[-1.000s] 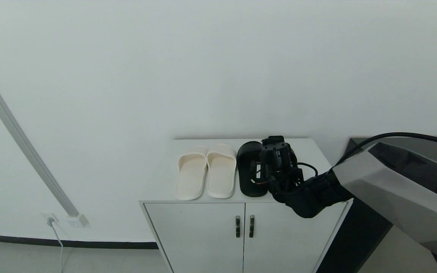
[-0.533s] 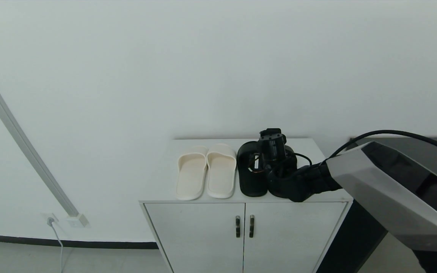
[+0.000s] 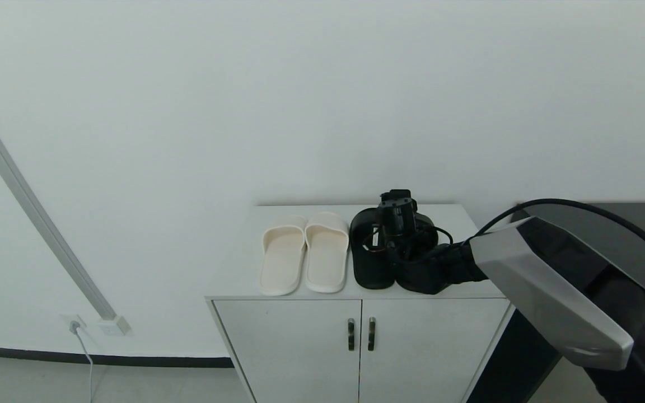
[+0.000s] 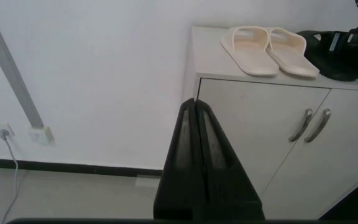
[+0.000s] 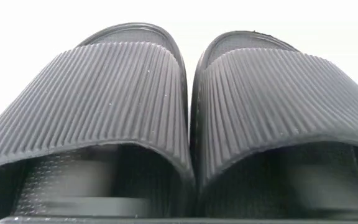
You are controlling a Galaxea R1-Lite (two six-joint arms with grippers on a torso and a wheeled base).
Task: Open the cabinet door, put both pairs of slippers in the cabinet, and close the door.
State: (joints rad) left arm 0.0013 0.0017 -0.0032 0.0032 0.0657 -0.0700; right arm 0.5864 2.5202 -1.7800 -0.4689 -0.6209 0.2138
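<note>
Black slippers lie side by side on the cabinet top, just beside the white slippers. The right gripper is at the black pair, with the toe straps close before its camera; it is still partly open, and whether it is closing on them cannot be told. The left gripper sits left of the cabinet, pressed closed on nothing.

Both doors are shut, so a slipper lifted now cannot go inside the cabinet. An off-centre grip may take one slipper and drag its mate, or nudge the white pair toward the front edge. The wall blocks the rear. Free room lies above the top and before the handles.
</note>
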